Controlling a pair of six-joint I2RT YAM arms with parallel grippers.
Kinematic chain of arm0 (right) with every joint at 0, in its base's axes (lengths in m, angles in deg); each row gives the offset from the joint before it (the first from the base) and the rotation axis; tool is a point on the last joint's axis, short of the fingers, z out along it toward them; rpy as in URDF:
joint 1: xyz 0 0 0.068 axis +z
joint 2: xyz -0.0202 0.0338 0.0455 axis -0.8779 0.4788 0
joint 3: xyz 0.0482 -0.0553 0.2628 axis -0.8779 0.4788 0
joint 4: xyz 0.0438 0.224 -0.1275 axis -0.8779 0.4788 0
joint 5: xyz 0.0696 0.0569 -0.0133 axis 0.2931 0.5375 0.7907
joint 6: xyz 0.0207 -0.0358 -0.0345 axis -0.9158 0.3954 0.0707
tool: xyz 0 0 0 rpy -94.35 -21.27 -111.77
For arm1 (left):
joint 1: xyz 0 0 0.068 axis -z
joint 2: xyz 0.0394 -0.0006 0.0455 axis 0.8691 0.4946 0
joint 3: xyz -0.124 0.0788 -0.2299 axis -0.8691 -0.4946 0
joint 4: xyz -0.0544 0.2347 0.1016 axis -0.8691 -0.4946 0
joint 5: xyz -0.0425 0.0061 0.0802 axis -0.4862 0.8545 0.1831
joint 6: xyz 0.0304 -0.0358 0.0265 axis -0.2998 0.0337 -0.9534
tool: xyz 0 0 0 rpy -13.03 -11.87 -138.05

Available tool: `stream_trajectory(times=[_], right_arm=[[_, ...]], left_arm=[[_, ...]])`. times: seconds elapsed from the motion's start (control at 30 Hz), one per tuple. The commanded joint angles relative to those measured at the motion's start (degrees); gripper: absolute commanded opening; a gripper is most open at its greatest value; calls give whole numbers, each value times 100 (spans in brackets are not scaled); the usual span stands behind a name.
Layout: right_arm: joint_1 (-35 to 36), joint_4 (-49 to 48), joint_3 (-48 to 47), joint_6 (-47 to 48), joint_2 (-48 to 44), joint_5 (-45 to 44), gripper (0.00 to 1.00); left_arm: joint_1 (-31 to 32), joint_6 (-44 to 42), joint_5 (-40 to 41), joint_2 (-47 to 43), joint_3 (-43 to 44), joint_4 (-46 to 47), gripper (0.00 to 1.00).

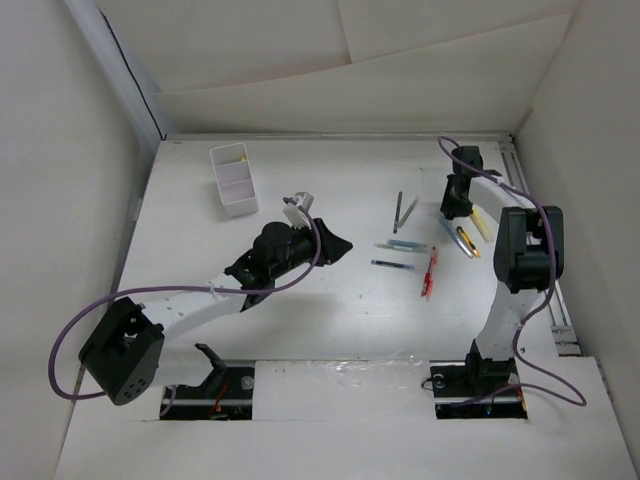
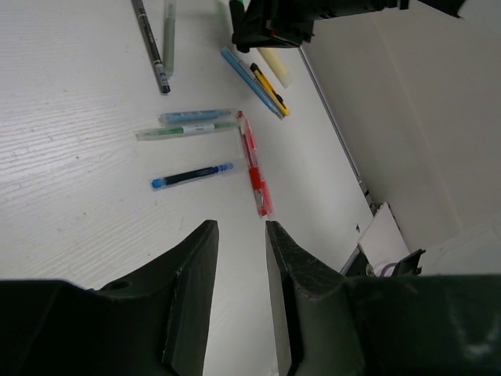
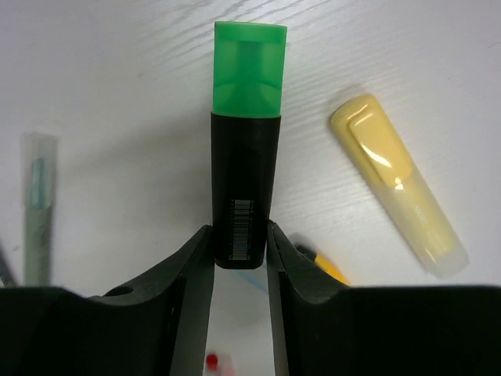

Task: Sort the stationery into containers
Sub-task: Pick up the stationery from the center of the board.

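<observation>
My right gripper [image 3: 239, 229] is shut on a highlighter [image 3: 243, 180] with a black body and a green cap, which points away from the wrist. In the top view this gripper [image 1: 455, 210] is at the right of the pen cluster. A pale yellow highlighter [image 3: 398, 182] lies to its right. My left gripper [image 2: 239, 227] is open and empty, and sits left of the pens in the top view [image 1: 335, 243]. A red pen [image 2: 254, 164], a dark blue pen [image 2: 192, 175], teal pens [image 2: 192, 117] and grey pens [image 2: 150, 47] lie on the table. The white three-compartment box [image 1: 233, 180] stands at the far left.
A blue pen [image 2: 250, 81] and a yellow-black pen [image 2: 270, 88] lie next to the right gripper. A small yellow piece [image 1: 243, 157] sits in the box's far compartment. White walls enclose the table [image 1: 330, 320] on the left, back and right.
</observation>
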Motion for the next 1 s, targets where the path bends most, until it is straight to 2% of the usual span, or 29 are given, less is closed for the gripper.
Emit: stream_trajectory(times=[0.0,0.1,0.23,0.33,0.47,0.6,0.73,0.97], right_arm=[[321,-243,48,17,-893,-142,1],[515,-383,302,17,-1386,-54,1],[1181,-856,987,-35,-2071,462,0],[1490,-1313,1611,-106,-2528,789,0],[1938,-1815,2262,-158,-2968,1790,0],[2307,-1991,2561,-158,-3153,2107,0],[2633,-2167,2772,-158,-3346,2223,0],[3073,-2291,2720,-158,-3347,2399,0]], left_arm=[[-167,74,-114,-209,-26,248,28],[-167,75,-114,-149,132,-6,28],[-167,127,52,-43,421,-304,31],[-316,180,53,-42,651,-490,38],[-431,242,53,124,879,-639,46],[-483,190,53,519,1379,-815,46],[-483,84,447,941,1662,-1158,43],[-483,22,457,1600,2162,-1413,39]])
